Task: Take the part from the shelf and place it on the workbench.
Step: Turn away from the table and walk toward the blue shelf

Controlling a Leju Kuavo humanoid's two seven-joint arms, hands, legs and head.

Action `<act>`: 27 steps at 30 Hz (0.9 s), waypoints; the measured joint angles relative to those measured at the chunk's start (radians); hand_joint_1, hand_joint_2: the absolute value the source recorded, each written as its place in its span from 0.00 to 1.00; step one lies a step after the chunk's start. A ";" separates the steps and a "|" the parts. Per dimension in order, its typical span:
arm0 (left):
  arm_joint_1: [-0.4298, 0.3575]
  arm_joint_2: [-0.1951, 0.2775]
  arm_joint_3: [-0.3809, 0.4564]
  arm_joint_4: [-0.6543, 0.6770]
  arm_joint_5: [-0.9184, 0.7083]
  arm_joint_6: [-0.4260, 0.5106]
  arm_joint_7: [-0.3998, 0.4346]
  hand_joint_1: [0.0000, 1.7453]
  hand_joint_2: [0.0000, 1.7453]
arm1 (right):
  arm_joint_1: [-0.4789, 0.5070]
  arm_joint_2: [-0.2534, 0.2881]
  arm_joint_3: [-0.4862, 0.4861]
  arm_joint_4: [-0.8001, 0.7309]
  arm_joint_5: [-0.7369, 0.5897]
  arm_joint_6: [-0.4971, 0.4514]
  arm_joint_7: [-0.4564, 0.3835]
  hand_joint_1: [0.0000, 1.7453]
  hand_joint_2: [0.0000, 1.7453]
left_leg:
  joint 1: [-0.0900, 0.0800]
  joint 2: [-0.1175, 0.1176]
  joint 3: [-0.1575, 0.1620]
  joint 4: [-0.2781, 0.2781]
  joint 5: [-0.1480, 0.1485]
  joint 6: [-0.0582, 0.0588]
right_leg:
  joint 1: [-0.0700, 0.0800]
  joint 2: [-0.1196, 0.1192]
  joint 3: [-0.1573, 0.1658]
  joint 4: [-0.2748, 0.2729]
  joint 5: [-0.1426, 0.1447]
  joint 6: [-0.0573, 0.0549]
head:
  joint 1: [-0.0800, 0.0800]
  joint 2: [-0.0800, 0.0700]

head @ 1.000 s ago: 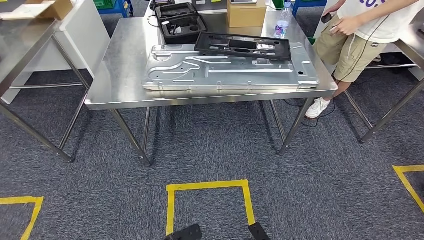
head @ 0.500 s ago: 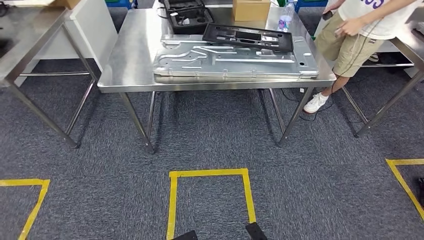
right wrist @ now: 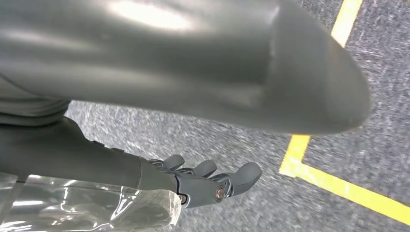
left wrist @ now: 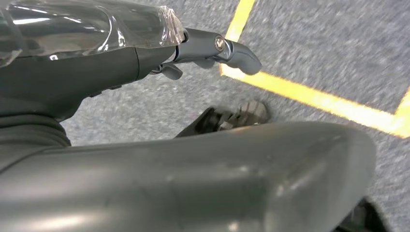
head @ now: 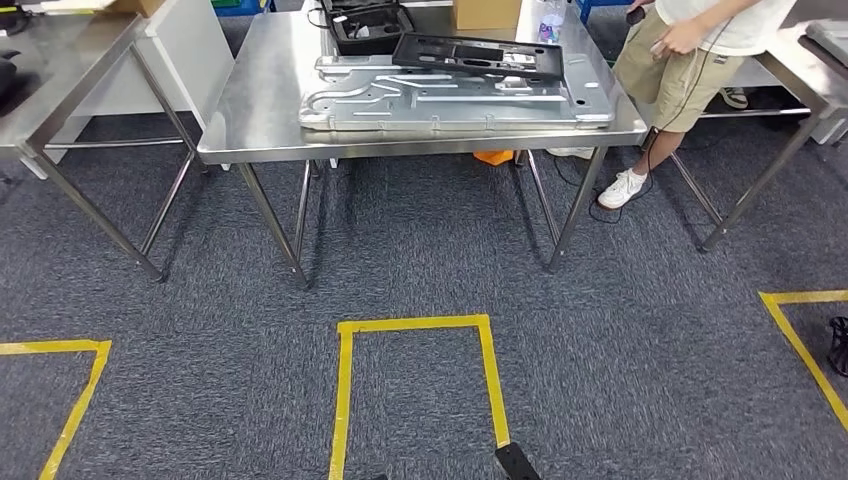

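Ahead of you, a stainless steel workbench (head: 240, 120) carries a large silver stamped metal panel (head: 450, 95) with a black plastic frame (head: 480, 55) on its far edge. Your left hand (left wrist: 212, 48) and right hand (right wrist: 208, 181) hang over grey carpet — fingers loosely extended, holding nothing.

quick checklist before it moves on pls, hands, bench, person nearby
1. Left hand holds nothing: ok, fingers apart over the carpet.
2. Right hand holds nothing: ok.
3. Free spot on the workbench: ok, bare steel left of the metal panel.
4. Person away from the bench: not ok, standing at its right corner.
5. Shelf with the part located: cannot tell.
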 joint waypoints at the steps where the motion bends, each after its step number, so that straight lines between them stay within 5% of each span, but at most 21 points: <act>1: 0.002 0.001 0.000 0.001 0.000 0.000 0.002 0.00 0.00 | 0.000 0.000 0.000 0.000 0.000 0.000 0.000 0.00 0.00 | 0.000 0.000 -0.020 0.074 -0.057 -0.004 | 0.000 0.000 -0.017 0.000 0.013 -0.003 | -0.001 0.000; 3: 0.004 0.005 0.000 0.002 0.000 0.000 0.006 0.00 0.00 | 0.001 0.000 0.000 0.000 0.000 0.000 0.000 0.00 0.00 | 0.001 0.000 -0.038 0.202 -0.111 -0.009 | 0.000 -0.002 -0.051 0.001 0.039 -0.003 | -0.001 0.000; 5: 0.006 0.008 0.000 0.004 0.003 0.000 0.008 0.00 0.00 | 0.001 0.000 0.000 0.000 0.000 0.000 0.000 0.00 0.00 | 0.002 0.000 0.002 0.209 -0.076 -0.010 | 0.000 -0.003 -0.085 0.002 0.065 0.001 | -0.002 0.000; 7: 0.006 0.011 0.000 0.004 0.008 0.000 0.011 0.00 0.00 | 0.001 0.000 0.000 0.000 0.001 0.000 0.000 0.00 0.00 | 0.002 0.000 0.116 0.074 -0.036 -0.006 | 0.000 -0.003 -0.115 0.003 0.089 0.008 | -0.002 0.000; 9: 0.004 0.012 0.000 0.004 0.011 0.001 0.012 0.00 0.00 | 0.002 0.000 0.000 0.000 0.001 0.000 0.000 0.00 0.00 | -0.001 -0.001 0.232 -0.093 -0.047 0.003 | 0.003 -0.003 -0.133 0.006 0.112 0.018 | -0.001 0.000; 10: 0.003 0.012 0.000 0.004 0.012 0.001 0.012 0.00 0.00 | 0.002 0.000 0.000 0.000 0.002 0.000 -0.001 0.00 0.00 | -0.004 -0.002 0.261 -0.139 -0.057 0.007 | 0.003 -0.003 -0.138 0.006 0.122 0.023 | -0.001 0.000; 12: 0.007 0.013 0.000 0.005 0.014 0.001 0.014 0.00 0.00 | 0.002 0.000 0.000 0.000 0.004 0.000 -0.001 0.00 0.00 | -0.005 -0.002 0.254 -0.152 -0.052 0.018 | 0.002 -0.003 -0.145 0.006 0.137 0.033 | 0.000 0.000; 14: 0.011 0.015 0.000 0.006 0.014 0.001 0.018 0.00 0.00 | 0.004 0.000 0.000 0.000 0.006 0.000 0.000 0.00 0.00 | -0.004 0.000 0.234 -0.151 -0.036 0.034 | -0.002 -0.002 -0.165 0.045 0.096 0.041 | 0.001 0.000; 17: 0.018 0.016 0.000 0.007 0.008 0.000 0.027 0.00 0.00 | 0.006 0.000 0.001 0.000 0.015 0.000 -0.002 0.00 0.00 | -0.009 0.001 0.201 -0.151 -0.006 0.048 | -0.005 -0.001 -0.226 0.240 -0.050 0.049 | 0.003 0.000; 18: 0.022 0.017 0.000 0.008 0.004 0.000 0.033 0.00 0.00 | 0.006 0.001 0.001 0.000 0.019 0.000 -0.002 0.00 0.00 | -0.011 0.000 0.189 -0.150 0.003 0.049 | -0.005 0.000 -0.238 0.303 -0.069 0.050 | 0.003 0.000; 20: 0.034 0.019 0.000 0.011 -0.001 -0.001 0.045 0.00 0.00 | 0.007 0.001 0.002 0.000 0.027 0.000 0.001 0.00 0.00 | -0.014 -0.006 0.169 -0.149 0.021 0.046 | -0.004 0.002 -0.214 0.332 -0.040 0.048 | 0.003 0.000; 22: 0.046 0.021 -0.001 0.013 -0.003 0.000 0.057 0.00 0.00 | 0.008 0.000 0.002 0.000 0.032 0.000 0.004 0.00 0.00 | -0.015 -0.017 0.154 -0.147 0.036 0.042 | -0.004 0.023 -0.112 0.208 0.004 0.039 | 0.003 0.000; 24: 0.055 0.022 -0.001 0.015 -0.004 0.004 0.067 0.00 0.00 | 0.009 -0.001 0.002 0.000 0.031 0.000 0.003 0.00 0.00 | -0.017 -0.031 0.143 -0.143 0.048 0.035 | -0.003 0.055 -0.007 0.053 0.001 0.029 | 0.003 0.000; 27: 0.074 0.026 -0.001 0.018 0.006 0.015 0.079 0.00 0.00 | 0.011 -0.001 0.002 0.000 0.029 0.000 0.002 0.00 0.00 | -0.018 -0.048 0.128 -0.137 0.060 0.019 | -0.001 0.052 0.028 -0.015 -0.014 0.019 | 0.003 0.000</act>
